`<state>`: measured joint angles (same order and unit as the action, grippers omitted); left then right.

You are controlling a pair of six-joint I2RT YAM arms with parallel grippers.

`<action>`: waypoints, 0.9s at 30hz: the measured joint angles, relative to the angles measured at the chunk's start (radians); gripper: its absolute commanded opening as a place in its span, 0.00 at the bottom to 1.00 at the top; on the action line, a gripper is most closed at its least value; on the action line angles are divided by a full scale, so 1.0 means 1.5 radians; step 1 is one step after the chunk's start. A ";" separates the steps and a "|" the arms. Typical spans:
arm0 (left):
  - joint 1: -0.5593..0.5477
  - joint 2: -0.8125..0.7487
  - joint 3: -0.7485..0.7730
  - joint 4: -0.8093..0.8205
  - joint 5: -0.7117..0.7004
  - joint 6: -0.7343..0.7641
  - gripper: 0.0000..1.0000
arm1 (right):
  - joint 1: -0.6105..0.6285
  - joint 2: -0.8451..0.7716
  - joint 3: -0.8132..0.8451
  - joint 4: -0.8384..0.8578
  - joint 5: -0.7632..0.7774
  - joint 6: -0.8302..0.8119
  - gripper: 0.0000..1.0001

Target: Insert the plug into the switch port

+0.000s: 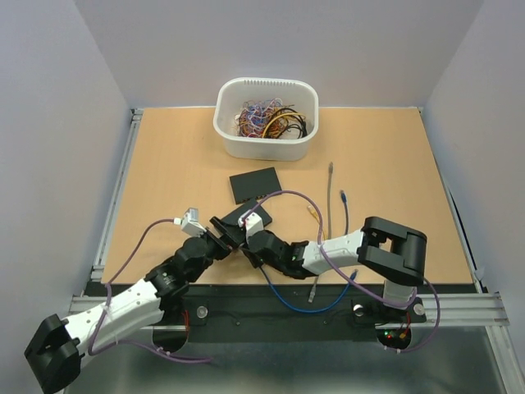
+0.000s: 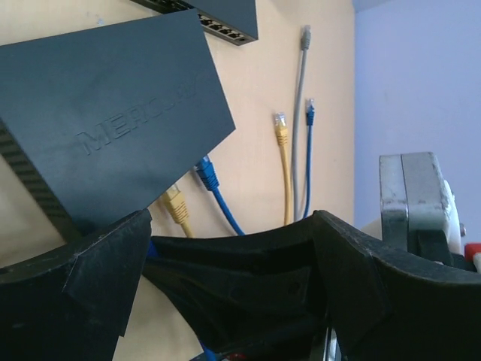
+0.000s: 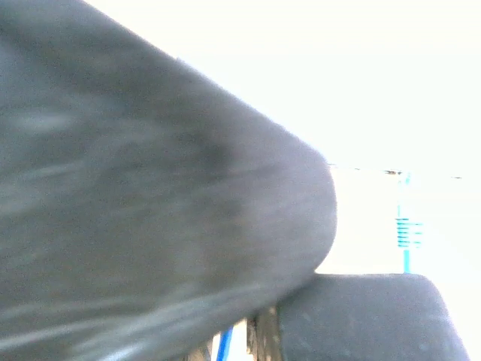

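A dark switch marked MERCUSYS (image 2: 113, 113) sits tilted just beyond my left gripper (image 2: 229, 229), and shows in the top view (image 1: 244, 215). The left fingers (image 2: 83, 278) stand wide apart, with a black part of the right arm between them. A blue plug (image 2: 207, 173) and a yellow plug (image 2: 177, 204) point at the switch's near edge; I cannot tell whether they touch it. In the top view the left gripper (image 1: 223, 233) and right gripper (image 1: 251, 245) meet at the table's middle front. The right wrist view is about half covered by a blurred dark surface (image 3: 150, 188), with a strip of blue cable (image 3: 225, 344) below.
A second black switch (image 1: 254, 185) lies flat further back, its ports showing in the left wrist view (image 2: 225, 19). A white bin (image 1: 267, 119) of tangled cables stands at the back. Grey (image 1: 330, 193), blue (image 1: 343, 201) and yellow (image 1: 312, 212) cables lie to the right.
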<state>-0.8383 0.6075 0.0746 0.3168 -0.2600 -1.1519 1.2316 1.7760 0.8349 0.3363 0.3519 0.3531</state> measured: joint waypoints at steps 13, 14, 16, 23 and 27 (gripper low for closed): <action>0.167 0.060 0.096 -0.115 0.028 0.182 0.99 | -0.037 0.021 -0.009 0.096 0.026 0.048 0.01; 0.189 0.081 0.102 -0.109 0.037 0.197 0.99 | -0.040 0.022 -0.009 0.101 0.028 0.050 0.01; 0.231 0.136 0.116 -0.094 0.063 0.224 0.99 | -0.040 0.022 -0.009 0.107 0.031 0.055 0.00; 0.321 0.282 0.170 0.005 0.135 0.292 0.99 | -0.040 0.035 -0.015 0.136 0.032 0.066 0.01; 0.348 0.370 0.227 0.074 0.154 0.319 0.99 | -0.040 0.035 -0.032 0.154 0.025 0.076 0.00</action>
<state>-0.3168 1.1625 0.4156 0.4282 -0.0296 -0.6731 1.1717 1.8282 0.7868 0.5671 0.3893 0.4675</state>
